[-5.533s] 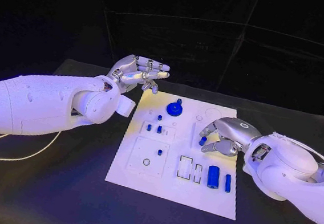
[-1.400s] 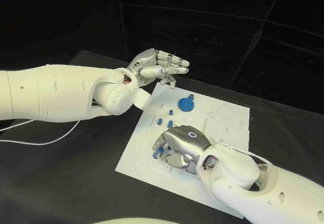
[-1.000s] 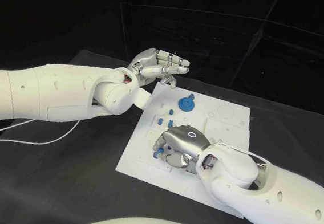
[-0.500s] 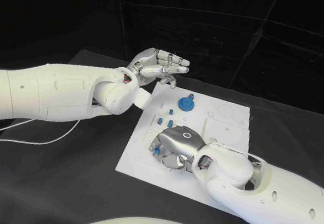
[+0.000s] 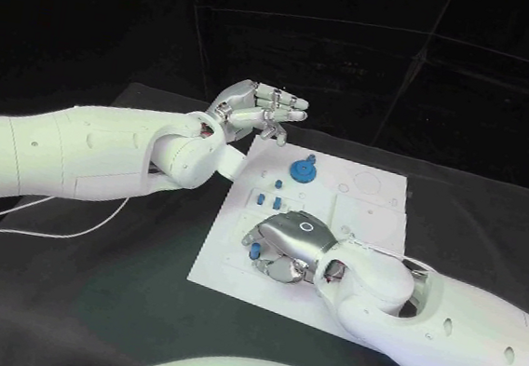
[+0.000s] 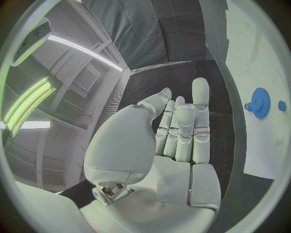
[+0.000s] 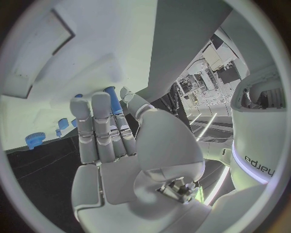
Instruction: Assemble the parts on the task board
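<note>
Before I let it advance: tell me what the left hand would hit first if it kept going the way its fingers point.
Probably nothing: the left hand hovers off the task board at its far corner, fingers pointing over bare black table. The blue gear lies off to the side; depth is uncertain.

Readable text: 'harpa' on the robot body

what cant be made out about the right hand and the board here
- Head view: the right hand covers the middle of the task board, hiding what lies under it.
- Right wrist view: a blue peg stands among the fingers; whether they pinch it is unclear.
- Head view: the small parts near the blue gear are too small to identify.
</note>
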Controlling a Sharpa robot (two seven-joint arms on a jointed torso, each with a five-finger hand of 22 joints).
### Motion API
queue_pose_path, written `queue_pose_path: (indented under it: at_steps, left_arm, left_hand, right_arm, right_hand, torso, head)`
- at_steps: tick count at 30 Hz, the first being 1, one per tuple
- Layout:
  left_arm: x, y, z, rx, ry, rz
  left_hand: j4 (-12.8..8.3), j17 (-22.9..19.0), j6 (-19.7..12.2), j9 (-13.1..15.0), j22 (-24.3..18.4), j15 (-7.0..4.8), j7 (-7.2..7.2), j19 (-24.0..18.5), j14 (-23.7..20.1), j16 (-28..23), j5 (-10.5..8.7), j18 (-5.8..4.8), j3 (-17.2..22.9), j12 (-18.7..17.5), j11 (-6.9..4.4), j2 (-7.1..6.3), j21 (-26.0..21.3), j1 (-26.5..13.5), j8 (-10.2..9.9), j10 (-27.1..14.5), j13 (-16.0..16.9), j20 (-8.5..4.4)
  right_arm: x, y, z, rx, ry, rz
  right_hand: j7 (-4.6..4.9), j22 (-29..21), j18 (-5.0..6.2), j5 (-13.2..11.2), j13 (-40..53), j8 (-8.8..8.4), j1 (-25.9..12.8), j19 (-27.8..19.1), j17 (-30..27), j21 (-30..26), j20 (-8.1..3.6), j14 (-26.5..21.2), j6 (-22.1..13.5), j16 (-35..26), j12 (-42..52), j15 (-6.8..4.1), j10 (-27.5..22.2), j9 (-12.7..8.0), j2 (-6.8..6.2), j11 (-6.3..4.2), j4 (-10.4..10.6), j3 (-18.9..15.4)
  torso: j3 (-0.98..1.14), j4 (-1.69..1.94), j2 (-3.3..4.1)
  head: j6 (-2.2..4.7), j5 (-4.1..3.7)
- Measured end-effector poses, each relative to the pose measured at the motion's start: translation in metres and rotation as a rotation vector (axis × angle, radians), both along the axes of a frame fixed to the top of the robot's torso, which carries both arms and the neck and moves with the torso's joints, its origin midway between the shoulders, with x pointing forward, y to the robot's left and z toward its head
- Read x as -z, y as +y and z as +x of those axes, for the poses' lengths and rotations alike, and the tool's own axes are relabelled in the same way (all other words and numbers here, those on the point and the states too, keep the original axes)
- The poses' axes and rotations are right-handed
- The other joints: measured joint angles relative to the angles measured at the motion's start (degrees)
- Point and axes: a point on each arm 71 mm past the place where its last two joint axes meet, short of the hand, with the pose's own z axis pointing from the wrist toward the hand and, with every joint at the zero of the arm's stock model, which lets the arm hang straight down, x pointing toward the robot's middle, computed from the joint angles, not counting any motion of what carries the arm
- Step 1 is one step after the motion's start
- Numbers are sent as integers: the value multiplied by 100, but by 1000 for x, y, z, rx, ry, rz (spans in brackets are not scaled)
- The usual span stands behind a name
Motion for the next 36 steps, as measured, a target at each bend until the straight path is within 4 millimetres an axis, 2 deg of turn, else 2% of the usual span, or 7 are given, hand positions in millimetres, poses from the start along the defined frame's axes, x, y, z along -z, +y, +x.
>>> queue_pose_path:
  at_steps: [15, 19, 22, 24, 27, 31, 36]
  left_arm:
    - [0, 2, 1, -4, 1, 2]
    - [2, 2, 0, -3, 5, 5]
    - [4, 3, 0, -2, 8, 8]
    - [4, 3, 0, -1, 10, 9]
    - [5, 3, 0, 0, 11, 10]
    - [6, 3, -1, 1, 13, 11]
    - [6, 5, -1, 0, 13, 11]
  left_hand:
    - [0, 0, 0, 0, 0, 0, 0, 0, 0, 0, 0, 0, 0, 0, 0, 0, 0, 0, 0, 0, 0, 0]
    - [0, -7, 0, 0, -5, 20, 0, 0, -20, 0, 0, 0, 0, 22, 21, 0, 0, 0, 16, -20, 0, 0]
    - [0, -7, 0, 0, -5, 20, 0, 0, -20, 0, 0, 0, 0, 25, 21, 0, -23, 0, 23, -21, 0, 0]
    - [0, -15, 0, 5, -4, 20, 0, 0, -20, 0, 0, 0, 0, 62, 21, 0, -23, 0, 50, -21, 0, 0]
    - [-16, -21, 32, 12, -4, -1, -31, 0, -42, 0, 0, 0, -17, 106, 21, 0, -23, 0, 66, -21, 0, 0]
    - [-16, -26, 53, 18, -4, -2, -53, 0, -42, 0, 0, 0, -16, 148, -11, 13, -23, 13, 101, 12, 7, 0]
    - [-16, -30, 61, 19, -4, -1, -61, 0, -42, 0, 0, 0, -16, 155, -11, 23, -23, 23, 111, 12, 10, 0]
  right_arm:
    - [-37, -56, 0, 98, -30, 188]
    - [-52, -89, 11, 195, 1, 228]
    - [-57, -118, 18, 290, 42, 238]
    - [-57, -140, 21, 367, 80, 238]
    - [-55, -164, 23, 473, 132, 229]
    - [-51, -185, 21, 587, 178, 204]
    - [-35, -201, 11, 689, 233, 144]
  right_hand:
    - [-37, -224, 28, 192, 57, 0, 36, 98, -206, -244, -22, 72, -317, -155, 636, -43, -115, 12, -83, -52, 409, -549]
    - [-93, 451, 15, 244, 187, 193, 58, 687, 593, 374, -86, 434, 155, 442, 1152, -131, 754, 91, -52, -179, 557, -619]
    - [-319, 1552, -340, 447, 606, 367, 17, 1492, 2136, 1340, -285, 643, 433, 1521, 1952, -354, 1925, 131, 13, -496, 704, -663]
    - [-382, 1905, -381, 525, 890, 447, -126, 1767, 2794, 1687, -364, 639, 496, 1964, 2340, -421, 2185, 142, -25, -573, 836, -783]
    - [-467, 1989, -468, 936, 2237, 632, -446, 2020, 3493, 2048, -439, 645, 524, 2440, 3603, -470, 2290, 187, -120, -635, 1225, -1105]
    - [-610, 1993, -560, 977, 4701, 1086, -538, 2160, 3951, 2266, -516, 636, 731, 2741, 5670, -561, 2612, 462, -172, -738, 1611, -1530]
    - [-608, 1993, -559, 946, 5530, 1303, -538, 2160, 4070, 2288, -516, 635, 512, 2788, 6251, -561, 2601, 690, -172, -728, 1997, -1916]
  torso:
    - [-1, -17, -32]
    - [-4, -25, -54]
    - [-14, -35, -71]
    - [-23, -43, -81]
    - [-37, -65, -88]
    - [-44, -102, -94]
    - [-51, -147, -104]
  head:
    - [110, -146]
    - [183, -315]
    - [245, -494]
    - [291, -614]
    - [330, -758]
    - [344, -903]
    - [336, -990]
